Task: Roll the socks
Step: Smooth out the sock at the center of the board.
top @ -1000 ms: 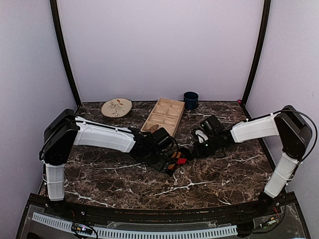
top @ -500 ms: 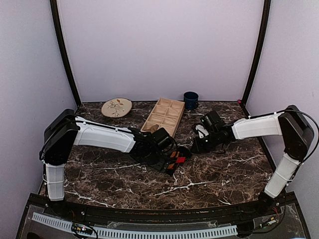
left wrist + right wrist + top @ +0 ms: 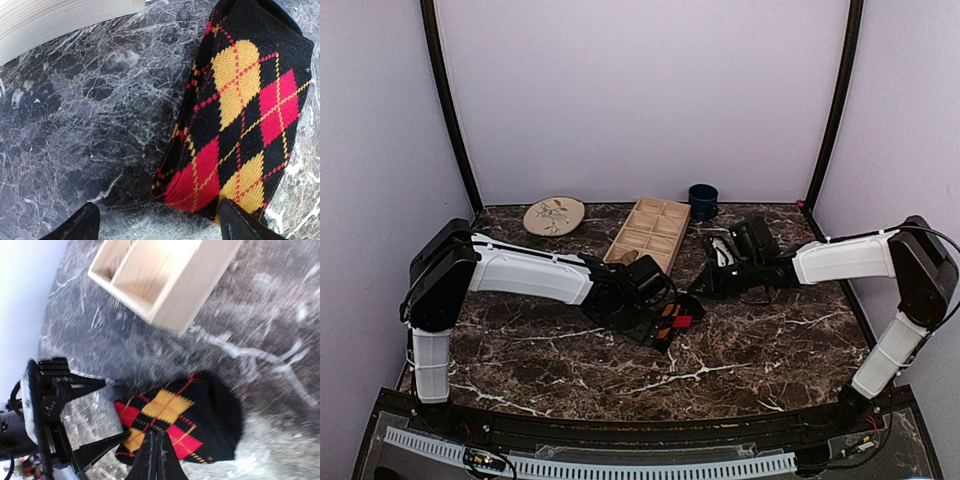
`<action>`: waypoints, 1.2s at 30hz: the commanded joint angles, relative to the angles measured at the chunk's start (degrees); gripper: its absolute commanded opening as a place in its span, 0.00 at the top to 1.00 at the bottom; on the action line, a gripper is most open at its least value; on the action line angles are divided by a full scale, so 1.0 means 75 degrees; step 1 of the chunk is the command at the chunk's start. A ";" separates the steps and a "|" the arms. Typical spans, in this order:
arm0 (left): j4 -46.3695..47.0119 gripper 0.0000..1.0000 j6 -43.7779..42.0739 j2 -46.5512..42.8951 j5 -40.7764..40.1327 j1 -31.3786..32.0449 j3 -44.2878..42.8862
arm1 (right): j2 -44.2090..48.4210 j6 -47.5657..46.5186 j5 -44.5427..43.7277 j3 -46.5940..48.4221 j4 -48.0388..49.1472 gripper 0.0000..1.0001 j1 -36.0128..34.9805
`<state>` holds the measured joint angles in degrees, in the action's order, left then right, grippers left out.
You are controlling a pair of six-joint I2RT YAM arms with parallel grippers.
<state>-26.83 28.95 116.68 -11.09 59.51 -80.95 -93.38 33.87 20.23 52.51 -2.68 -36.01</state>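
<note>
Right gripper (image 3: 154,450) is close to socks (image 3: 240,115); tray's (image 3: 200,287) near compartment maybe holds something.

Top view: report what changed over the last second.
The right gripper stayed close to the sock, jaws shut and empty. The left gripper stayed at the sock with its jaws open. Sock, tray, plate and mug kept their places.
</note>
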 commanded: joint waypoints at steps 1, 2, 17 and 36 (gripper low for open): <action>-0.0227 0.17 0.0139 0.0056 0.0188 -0.0012 -0.0216 | -0.0509 0.1578 0.1463 -0.0812 0.2505 1.00 -0.0116; -0.0210 0.19 0.0147 0.0057 0.0242 -0.0012 -0.0225 | -0.0611 0.1821 0.1608 -0.0900 0.2886 1.00 -0.0161; -0.0266 0.40 0.0105 0.0087 0.0464 -0.0024 -0.0318 | -0.2016 0.3627 0.2051 -0.1051 0.5426 1.00 -0.0892; -0.0497 0.59 -0.0016 0.0518 0.0718 -0.0116 -0.0667 | -0.3013 0.3116 0.1141 -0.0848 0.4434 1.00 -0.1121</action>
<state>-28.10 29.32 119.48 -6.31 59.13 -84.66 -113.67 58.57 31.86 45.58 33.26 -43.99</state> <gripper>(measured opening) 0.414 0.004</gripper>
